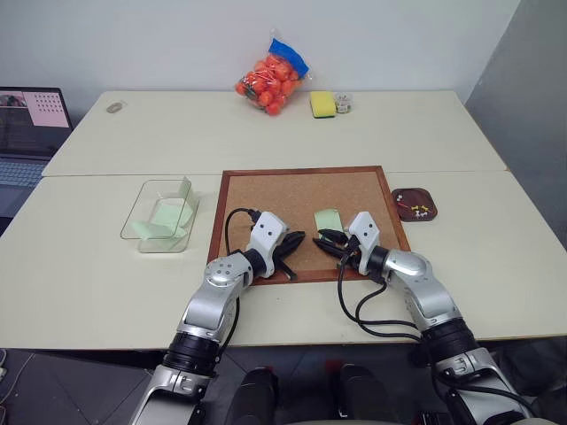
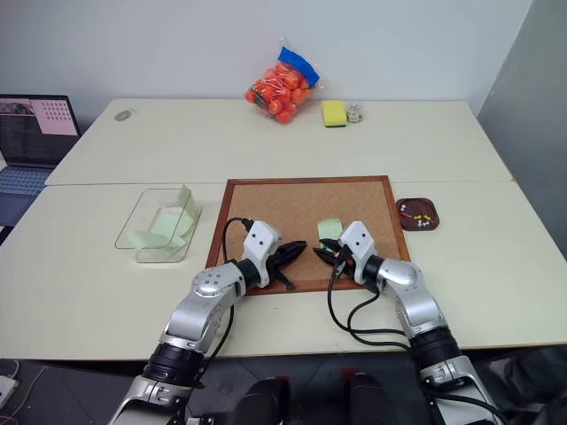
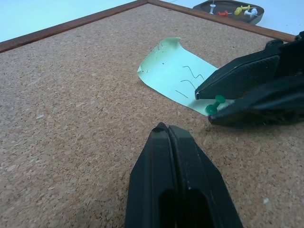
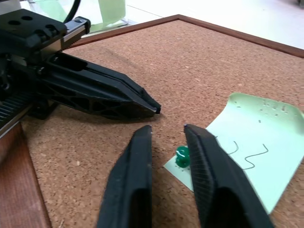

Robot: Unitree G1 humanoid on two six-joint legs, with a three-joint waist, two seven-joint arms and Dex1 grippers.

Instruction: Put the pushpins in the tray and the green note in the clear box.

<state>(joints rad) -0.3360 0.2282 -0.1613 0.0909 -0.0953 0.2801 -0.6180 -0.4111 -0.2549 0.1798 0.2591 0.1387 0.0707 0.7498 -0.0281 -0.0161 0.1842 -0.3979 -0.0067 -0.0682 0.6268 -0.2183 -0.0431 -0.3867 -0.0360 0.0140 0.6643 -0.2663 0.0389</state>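
The green note [image 1: 327,219] lies on the cork board [image 1: 266,199], its long axis running from the near corner away toward the board's far edge. Its far end curls up slightly. A green pushpin [image 4: 182,156] stands in the note's near corner, head up.

My right gripper [image 4: 167,134] brackets that pin: its fingers [image 4: 135,161] sit either side of the head, nearly closed. I cannot tell whether they touch it.

My left gripper [image 3: 166,129] is fully closed, empty, tip resting low over bare cork just beside the note's near edge, pointing toward the right gripper.

The tray [image 1: 415,204] sits off the board's right edge, holding several pushpins [image 3: 241,9]. The clear box [image 1: 161,215] stands well apart, left of the board, with pale green slips inside.
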